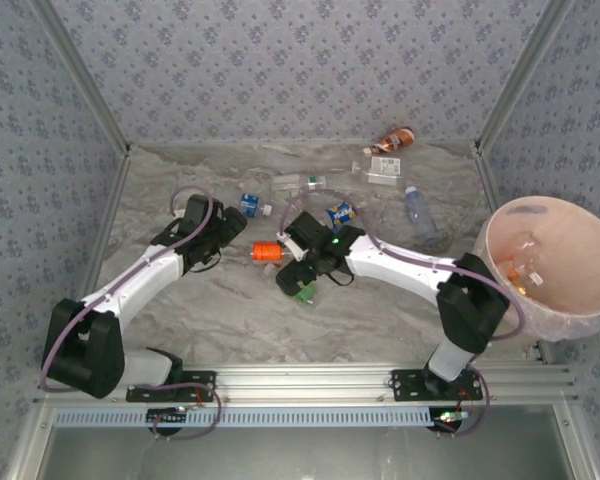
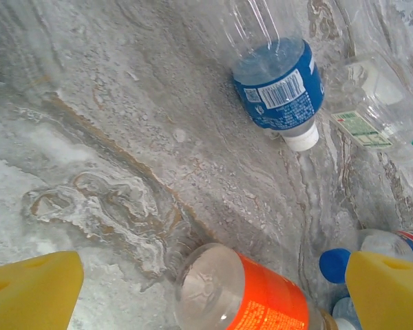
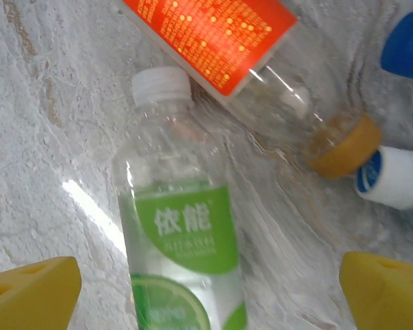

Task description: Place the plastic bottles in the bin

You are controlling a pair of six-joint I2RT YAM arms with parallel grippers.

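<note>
An orange-labelled bottle (image 2: 251, 295) lies on its side between the yellow fingers (image 2: 31, 292) of my open left gripper (image 2: 210, 295), untouched by either pad. A green-labelled bottle (image 3: 179, 237) with a white cap lies between the spread fingers (image 3: 389, 292) of my open right gripper (image 3: 210, 295). In the top view the left gripper (image 1: 223, 247) is just left of the orange bottle (image 1: 267, 251), and the right gripper (image 1: 302, 274) hovers over the green bottle (image 1: 305, 293). The pinkish bin (image 1: 590, 300) stands at the far right with bottles inside.
More bottles lie scattered on the marble table: a blue-labelled one (image 1: 250, 205), another blue one (image 1: 342, 213), a clear one (image 1: 417, 210), clear ones (image 1: 300, 183) near the back and a brown one (image 1: 395, 140) by the back wall. The two grippers are close together.
</note>
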